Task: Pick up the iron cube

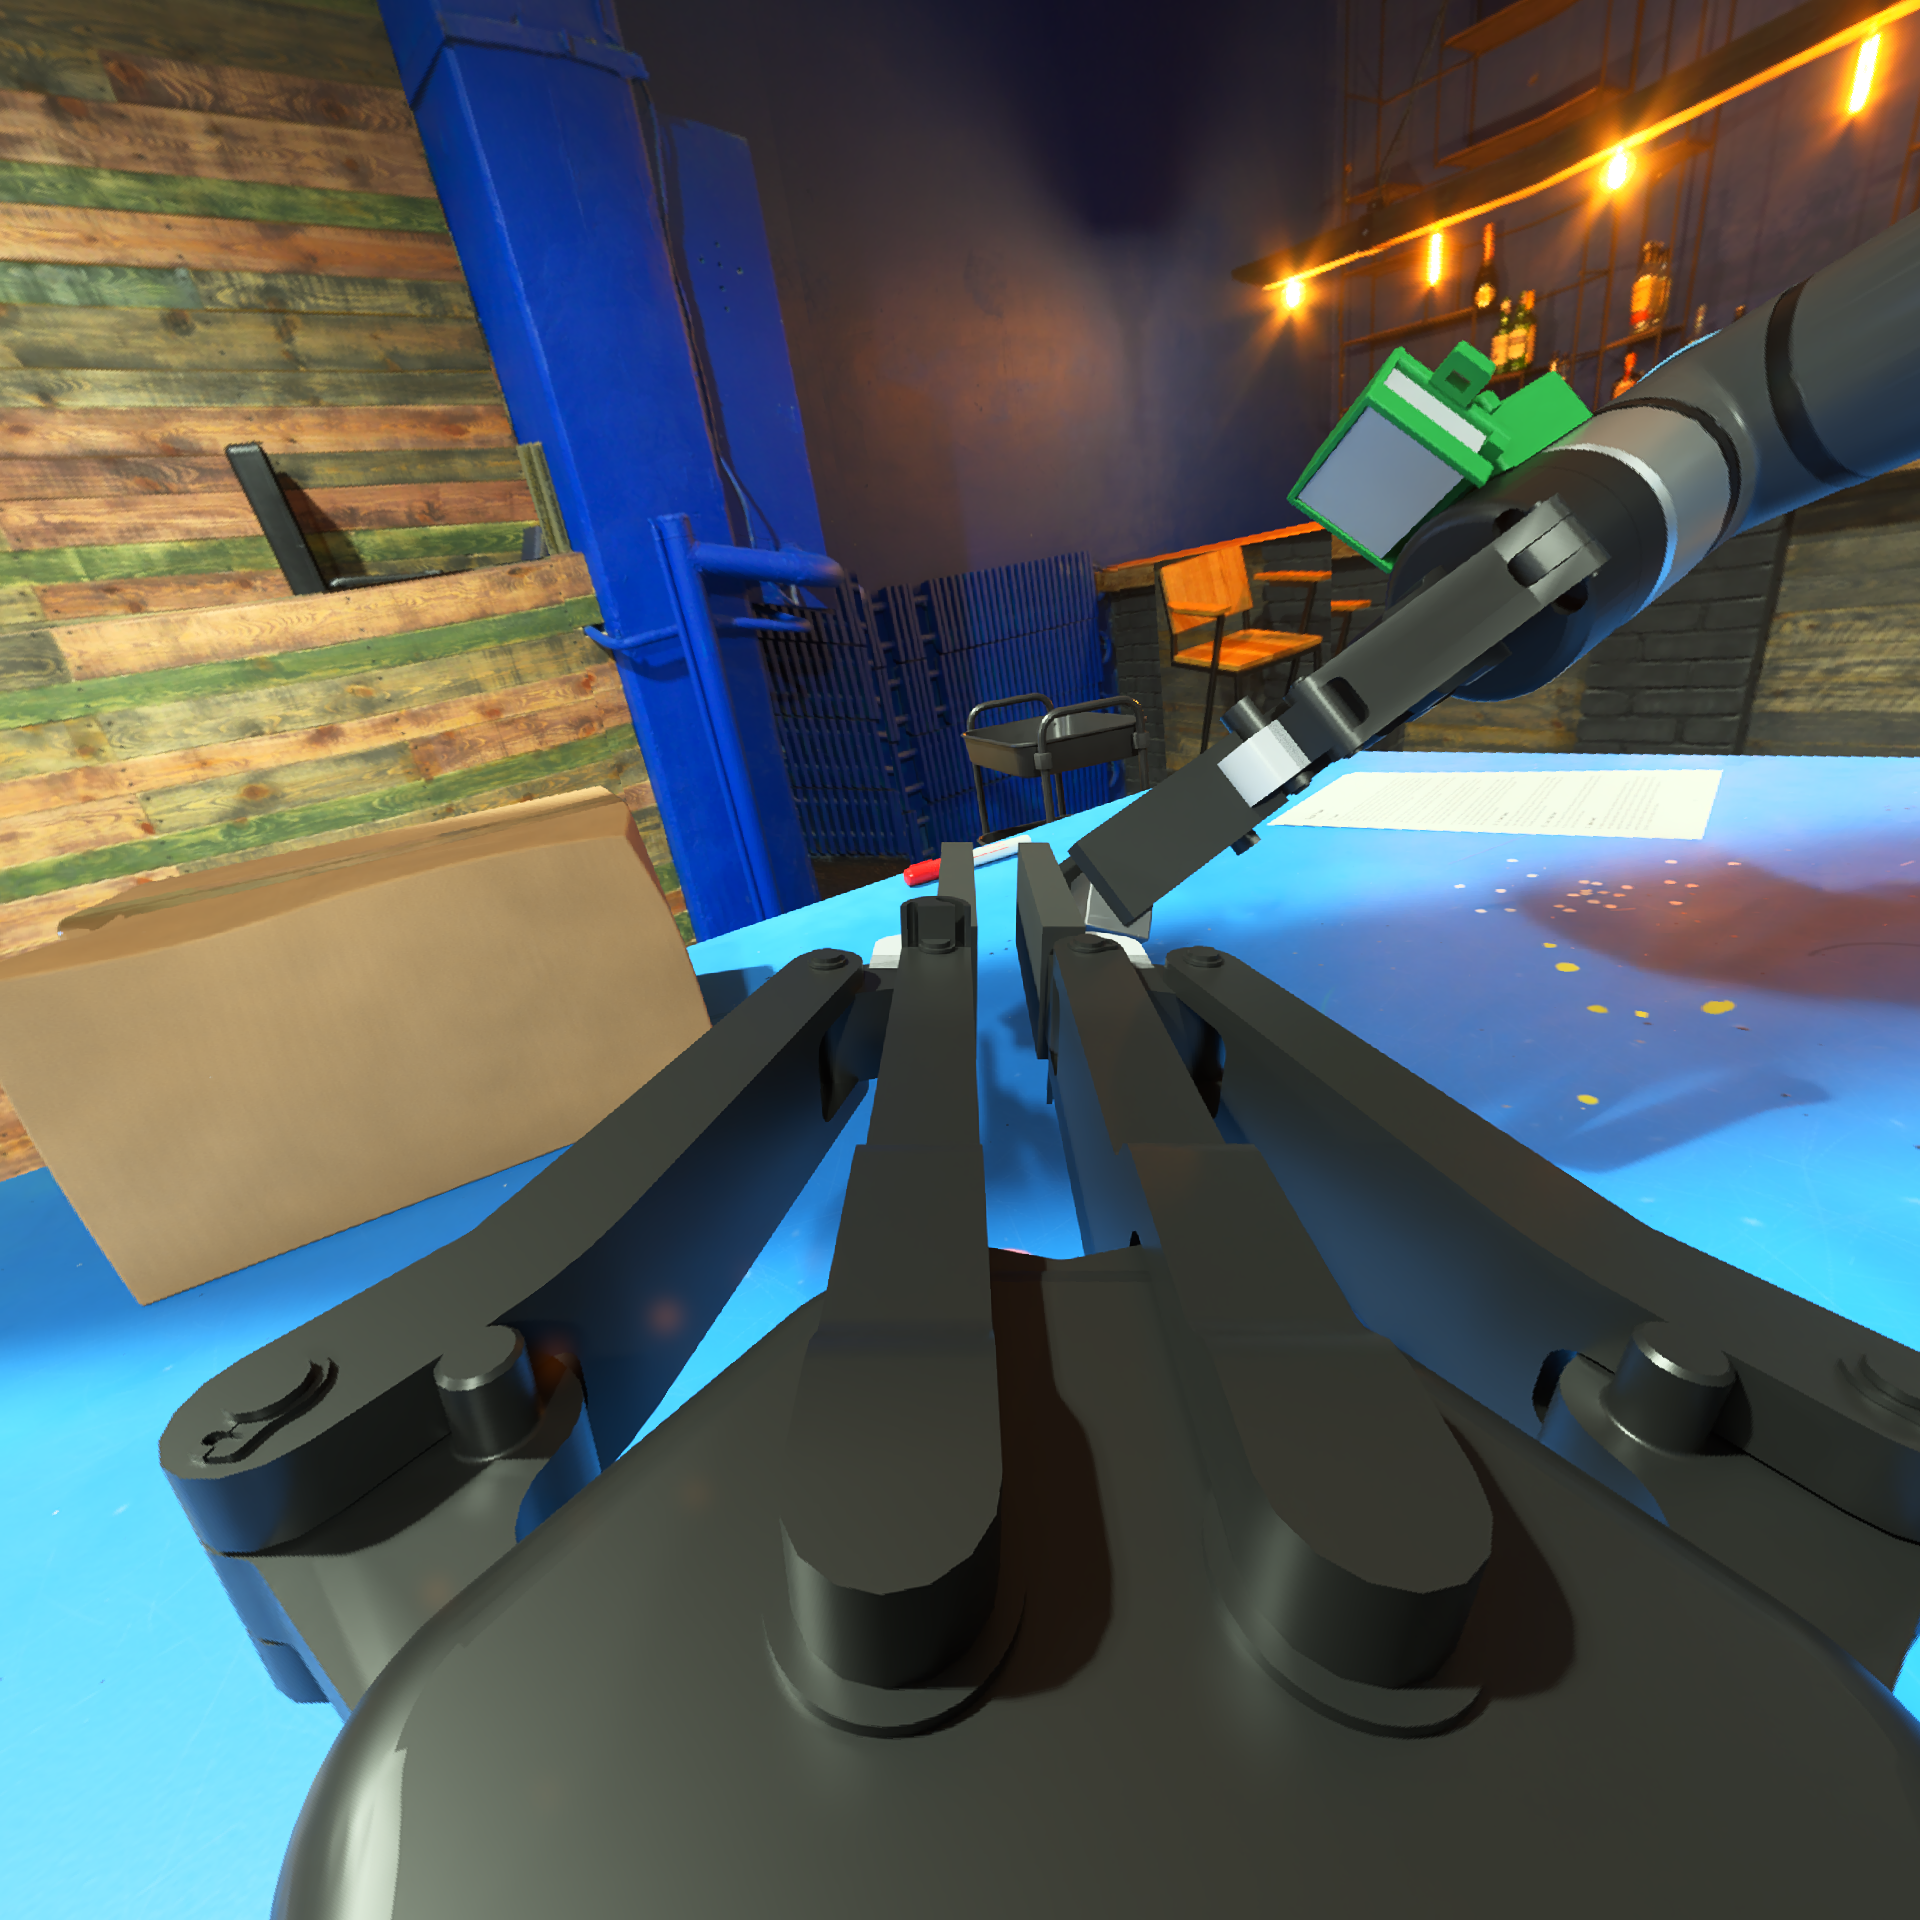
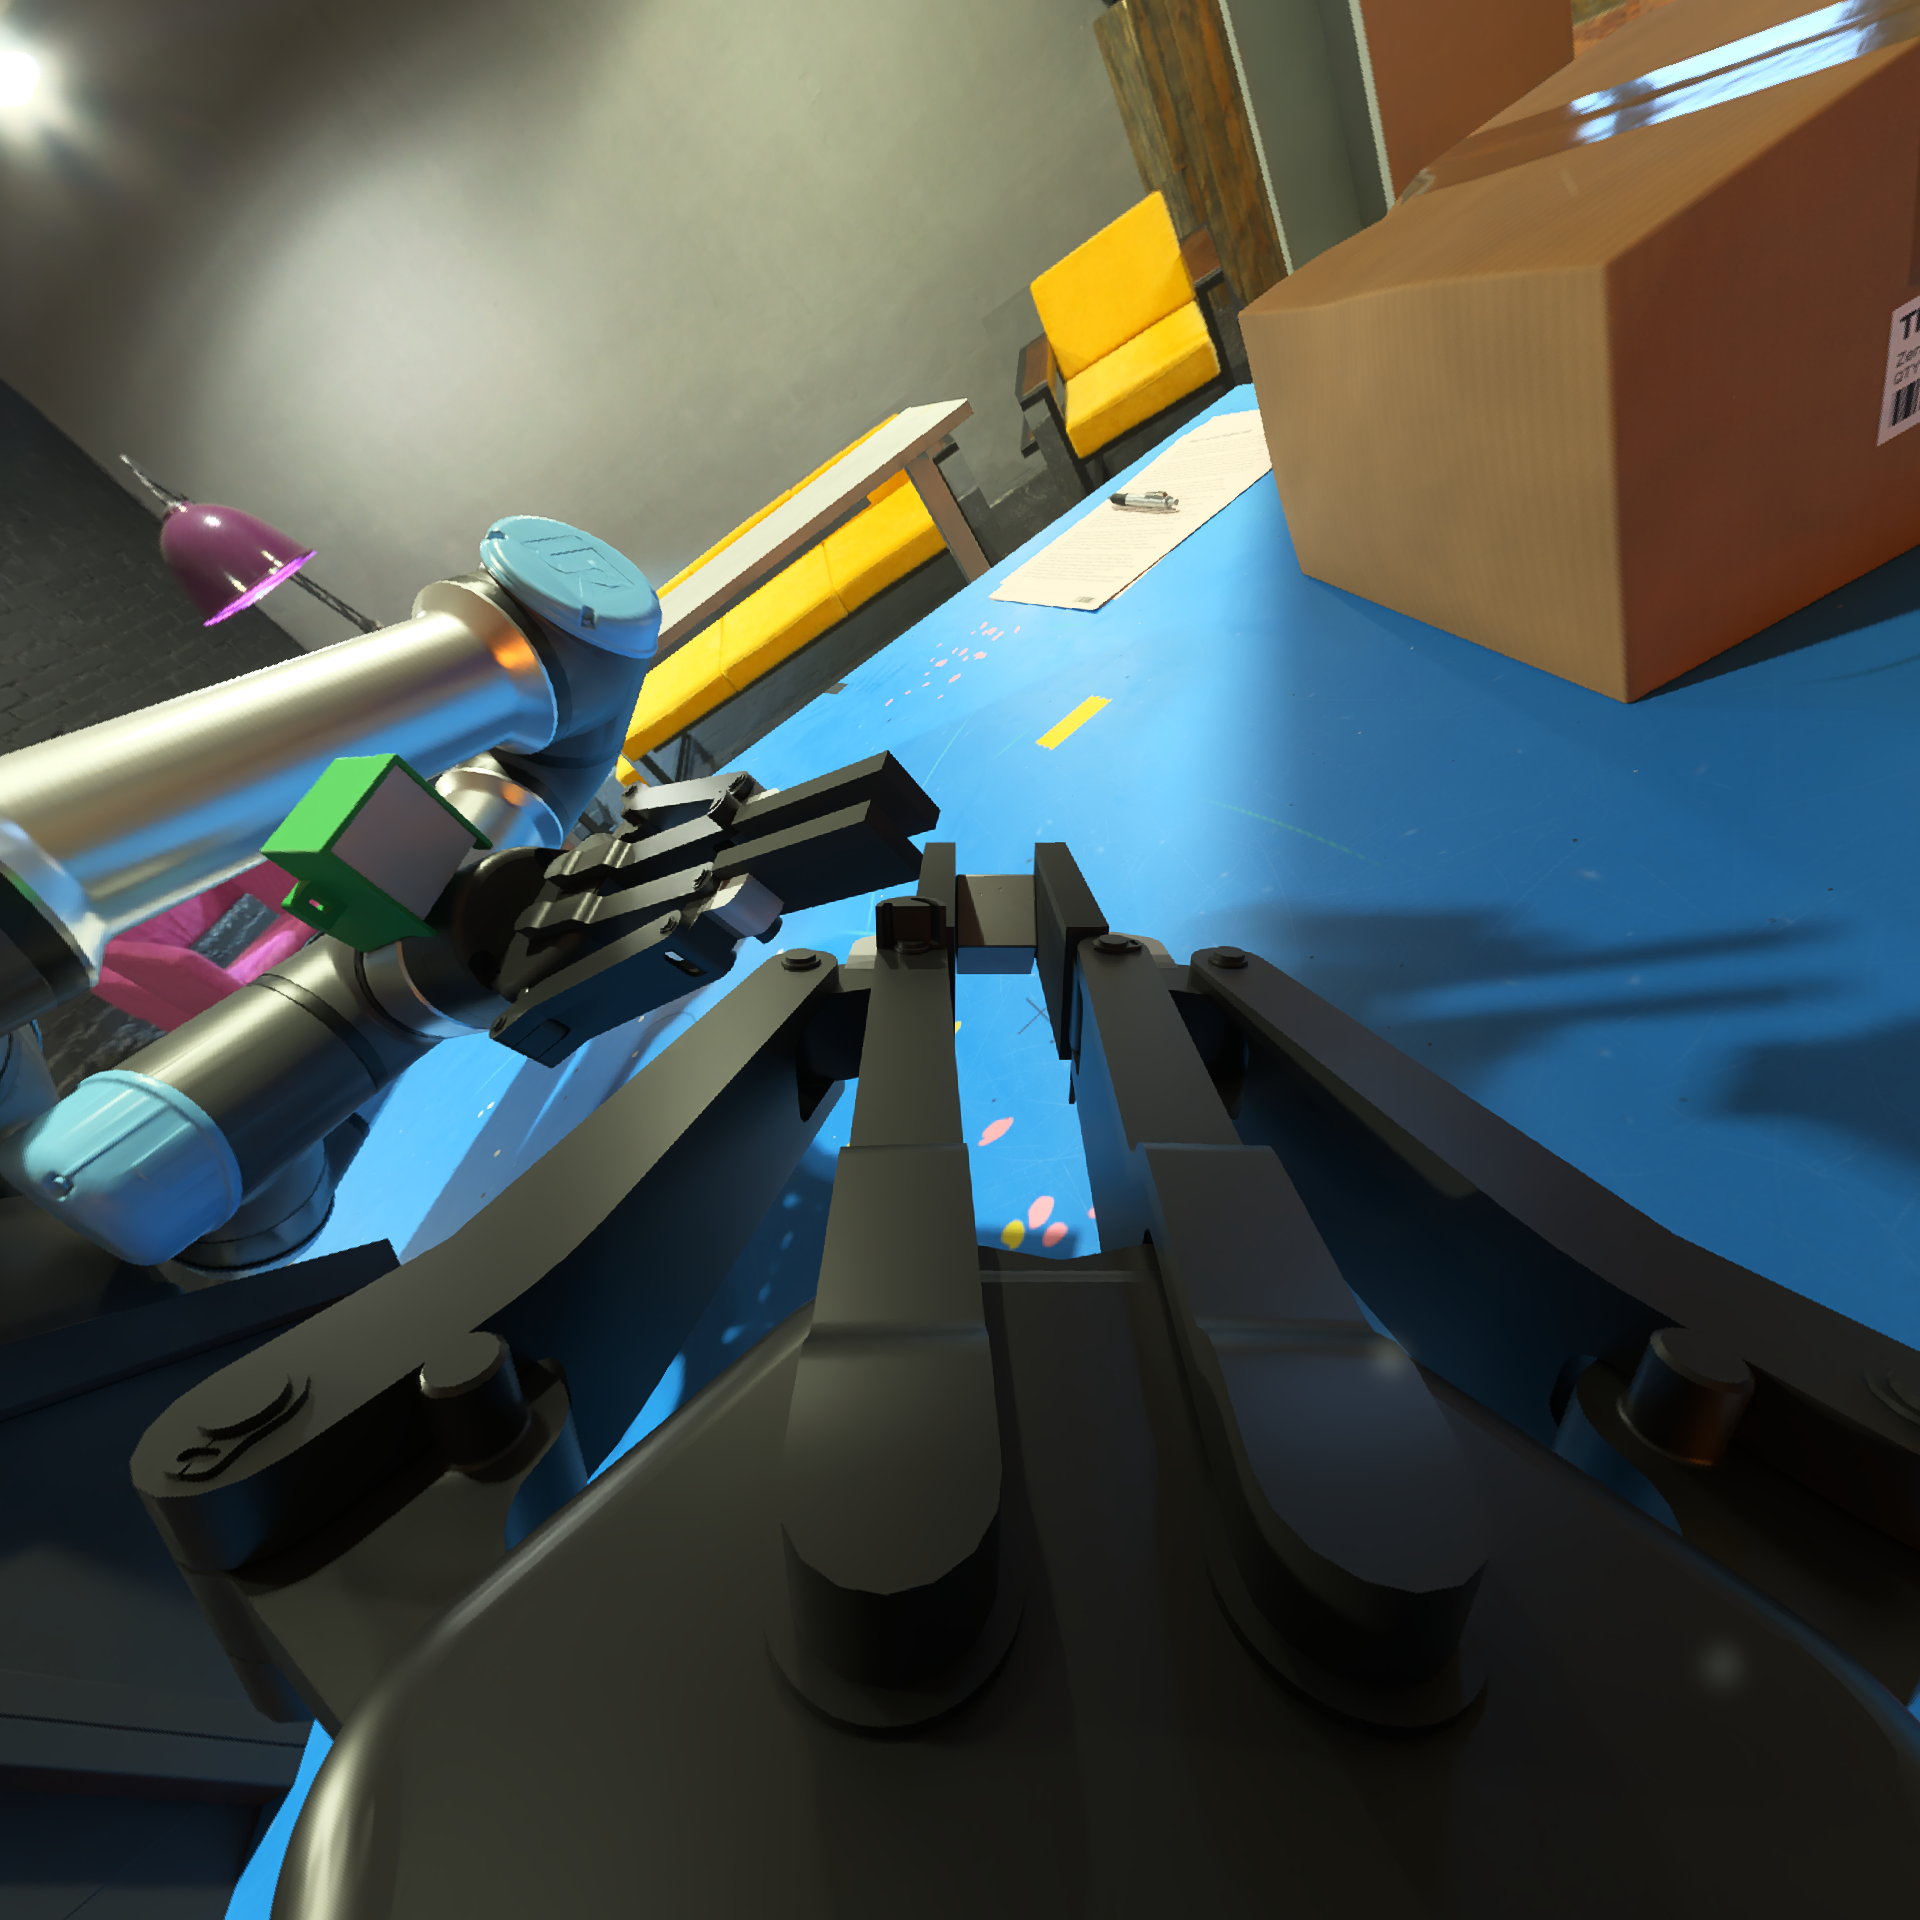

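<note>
Two fingers of the left gripper [image 1: 995, 883] sit close together in the left wrist view, nothing between them, low over the blue table [image 1: 1558, 1039]. Just beyond, the right gripper [image 1: 1117, 894] reaches down, a pale sliver of the cube [image 1: 1114, 912] showing at its tips; a box [image 1: 343, 1039] stands well left.

From the right wrist view, the right gripper [image 2: 995, 904] is clamped narrow on the dark cube [image 2: 994, 912], pads square on opposite faces. The left gripper [image 2: 894, 810] crowds just beside it. I judge the best lift is straight up, grip firm, left arm held clear.
</note>
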